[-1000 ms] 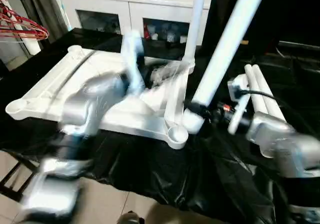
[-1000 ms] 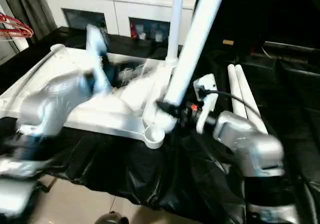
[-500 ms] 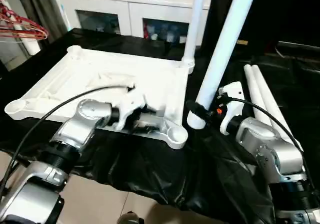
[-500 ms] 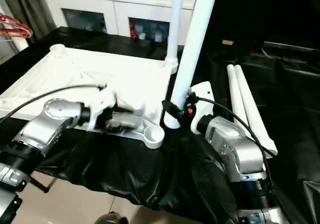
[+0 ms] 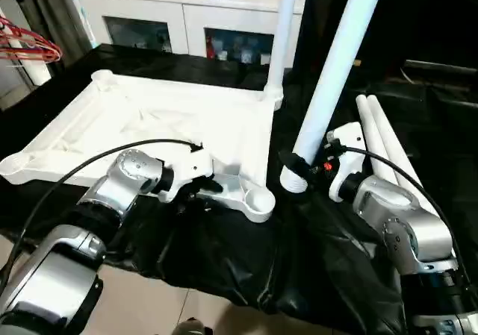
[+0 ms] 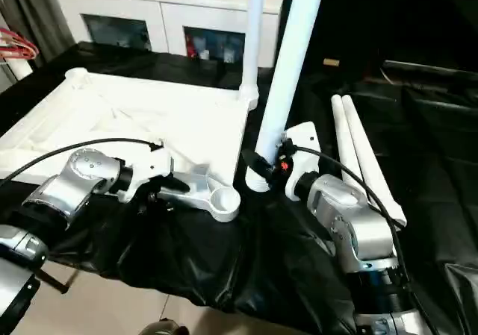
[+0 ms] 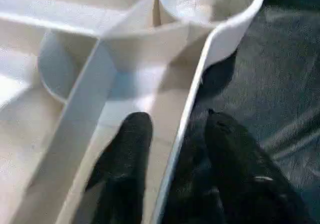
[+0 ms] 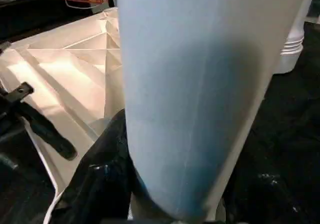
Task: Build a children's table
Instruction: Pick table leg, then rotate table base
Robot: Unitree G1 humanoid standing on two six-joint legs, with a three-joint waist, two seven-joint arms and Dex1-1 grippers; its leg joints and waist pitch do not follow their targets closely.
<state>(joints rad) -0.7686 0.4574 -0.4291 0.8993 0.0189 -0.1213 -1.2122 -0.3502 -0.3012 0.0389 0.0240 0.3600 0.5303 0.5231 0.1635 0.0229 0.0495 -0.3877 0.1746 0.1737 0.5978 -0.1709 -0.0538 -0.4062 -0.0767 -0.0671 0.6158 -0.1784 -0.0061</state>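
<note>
The table top (image 5: pixel 172 126) lies ribbed side up on the black-covered work surface (image 5: pixel 224 253), its near right corner socket (image 5: pixel 259 199) at the surface's front edge. One leg (image 5: pixel 278 36) stands in the far right socket. Two spare legs (image 5: pixel 388 145) lie toward the right edge.

The left gripper (image 7: pixel 172 134) straddles the top's near rim beside that socket, one finger (image 7: pixel 127 144) inside the rim and one outside; whether it clamps cannot be told. The right gripper (image 5: pixel 287 163) is clamped on the lower end of a leg (image 5: pixel 336 66), held tilted just right of the socket.

Risks:
- A tilted leg may jam or miss the socket.
- An unsecured rim may let the top slide off the front edge.
- The swinging leg may strike the standing one.
</note>
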